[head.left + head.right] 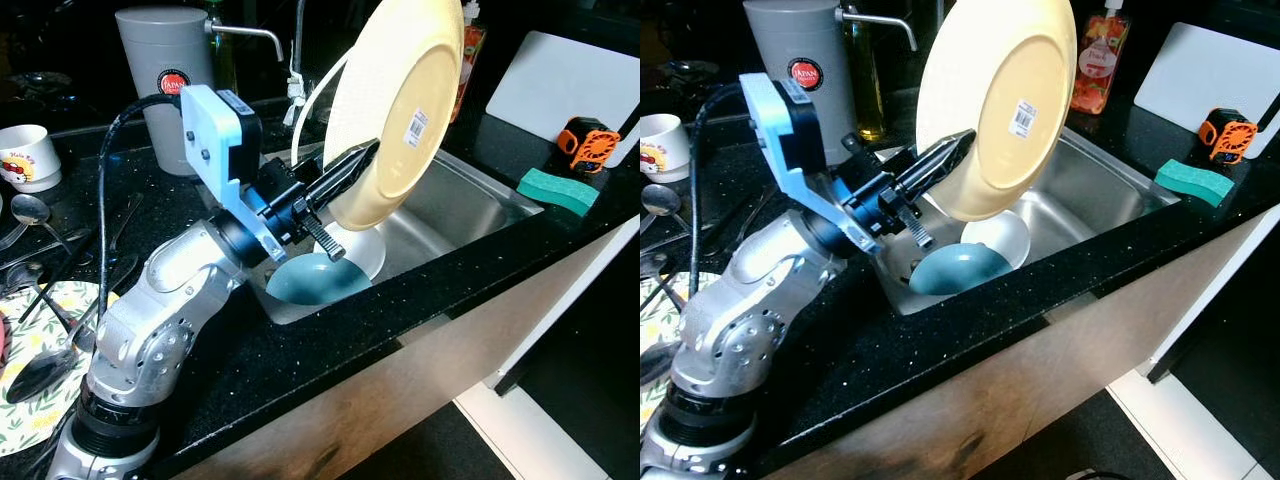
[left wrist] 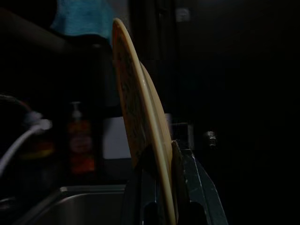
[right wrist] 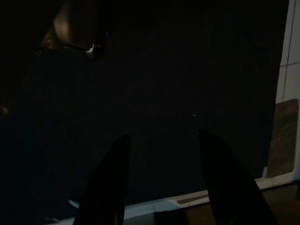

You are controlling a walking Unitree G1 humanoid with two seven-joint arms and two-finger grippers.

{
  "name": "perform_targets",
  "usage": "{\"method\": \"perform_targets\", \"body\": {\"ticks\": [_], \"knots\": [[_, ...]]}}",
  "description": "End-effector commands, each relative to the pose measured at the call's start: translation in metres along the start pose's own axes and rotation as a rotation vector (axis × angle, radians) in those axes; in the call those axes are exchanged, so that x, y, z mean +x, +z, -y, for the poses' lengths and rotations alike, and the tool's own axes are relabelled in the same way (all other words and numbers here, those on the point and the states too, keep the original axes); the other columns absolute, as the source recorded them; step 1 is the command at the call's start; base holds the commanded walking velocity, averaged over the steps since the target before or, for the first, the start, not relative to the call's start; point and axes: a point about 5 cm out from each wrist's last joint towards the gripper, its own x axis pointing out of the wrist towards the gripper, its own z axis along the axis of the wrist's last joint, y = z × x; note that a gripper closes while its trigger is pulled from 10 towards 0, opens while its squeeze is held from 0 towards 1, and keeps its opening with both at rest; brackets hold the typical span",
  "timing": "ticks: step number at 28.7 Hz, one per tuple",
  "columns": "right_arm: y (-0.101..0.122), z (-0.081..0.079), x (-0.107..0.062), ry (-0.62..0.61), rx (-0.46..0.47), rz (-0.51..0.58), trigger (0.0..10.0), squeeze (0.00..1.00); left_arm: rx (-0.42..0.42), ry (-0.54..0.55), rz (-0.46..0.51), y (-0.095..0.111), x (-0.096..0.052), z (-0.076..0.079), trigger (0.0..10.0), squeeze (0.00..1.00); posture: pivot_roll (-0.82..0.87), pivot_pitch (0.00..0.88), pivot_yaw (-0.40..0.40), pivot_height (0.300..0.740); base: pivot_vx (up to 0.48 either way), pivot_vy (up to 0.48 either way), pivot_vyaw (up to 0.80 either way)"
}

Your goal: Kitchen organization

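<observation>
The left gripper [image 1: 345,175] is clamped on the lower rim of the plate [image 1: 395,110], held upright over the sink [image 1: 480,195] with bowls [image 1: 320,275] at its 6 o'clock; that thin edge pinch could slip, dropping it onto them, while the right gripper [image 3: 161,180] hangs unclenched.

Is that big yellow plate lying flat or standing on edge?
On edge. The plate is held upright above the sink, its lower rim pinched between the left gripper fingers.
</observation>
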Motion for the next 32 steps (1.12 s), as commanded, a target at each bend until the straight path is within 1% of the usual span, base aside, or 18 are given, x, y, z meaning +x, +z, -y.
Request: {"method": "perform_targets", "body": {"ticks": [1,8,10,11,12,13,16,17,20,21,24,27,28,29,32], "knots": [[0.004,0.004,0.0,-0.01,-0.004,0.013,10.0,0.0,0.002,0.01,0.006,-0.001,0.002,0.002,10.0,0.0,0.04,0.029,-0.047,0.74,0.0,-0.465,0.0],[0.004,0.003,0.0,-0.006,-0.002,0.013,10.0,0.0,0.011,0.014,0.019,0.002,0.006,0.004,10.0,0.0,0.04,0.031,-0.047,0.74,0.0,-0.465,0.0],[0.004,0.003,0.0,-0.005,-0.002,0.013,10.0,0.0,0.025,0.02,0.027,0.005,0.007,0.005,10.0,0.0,0.04,0.032,-0.045,0.74,0.0,-0.465,0.0],[0.004,0.003,0.0,-0.004,-0.002,0.012,10.0,0.0,0.042,0.027,0.039,0.01,0.009,0.004,10.0,0.0,0.05,0.032,-0.047,0.74,0.0,-0.446,0.0],[0.004,0.003,0.0,-0.004,-0.002,0.012,10.0,0.0,0.042,0.027,0.039,0.01,0.009,0.004,10.0,0.0,0.05,0.032,-0.047,0.74,0.0,-0.446,0.0],[0.004,0.003,0.0,-0.003,-0.002,0.012,10.0,0.0,0.061,0.036,0.047,0.015,0.009,0.004,10.0,0.0,0.05,0.033,-0.048,0.74,0.0,-0.405,0.0],[0.004,0.003,0.0,0.0,-0.003,0.01,10.0,0.0,0.142,0.113,0.064,0.027,0.01,-0.004,10.0,0.0,0.05,0.033,-0.049,0.74,0.0,0.0,0.0],[0.004,0.003,0.0,0.0,-0.003,0.01,10.0,0.0,0.142,0.113,0.064,0.027,0.01,-0.004,10.0,0.0,0.05,0.033,-0.049,0.74,0.0,0.0,0.0],[0.005,0.002,0.0,0.012,-0.007,0.02,10.0,0.0,0.206,0.231,0.07,0.034,0.007,-0.019,10.0,0.0,0.05,0.034,-0.053,0.74,0.0,0.0,0.0],[0.005,0.002,0.0,0.012,-0.007,0.02,10.0,0.0,0.206,0.231,0.07,0.034,0.007,-0.019,10.0,0.0,0.05,0.034,-0.053,0.74,0.0,0.0,0.0],[0.007,0.001,0.0,0.042,-0.013,0.043,10.0,0.0,0.237,0.311,0.056,0.035,0.002,-0.03,10.0,0.0,0.05,0.033,-0.053,0.74,0.0,0.0,0.0],[0.008,0.0,0.0,0.046,-0.014,0.046,10.0,0.0,0.239,0.325,0.049,0.035,0.0,-0.032,10.0,0.0,0.06,0.032,-0.053,0.74,0.0,0.0,0.0],[0.008,0.0,0.0,0.048,-0.012,0.047,10.0,0.0,0.254,0.342,0.029,0.033,-0.002,-0.035,10.0,0.0,0.05,0.03,-0.052,0.74,0.0,0.0,0.73],[0.008,0.0,0.0,0.048,-0.012,0.047,10.0,0.0,0.254,0.342,0.029,0.033,-0.002,-0.035,10.0,0.0,0.05,0.03,-0.052,0.74,0.0,0.0,0.73],[0.007,0.0,0.0,0.053,-0.031,0.039,10.0,0.0,0.265,0.4,-0.054,0.025,-0.01,-0.047,10.0,0.0,0.05,0.029,-0.052,0.74,0.0,0.0,0.74]]}}
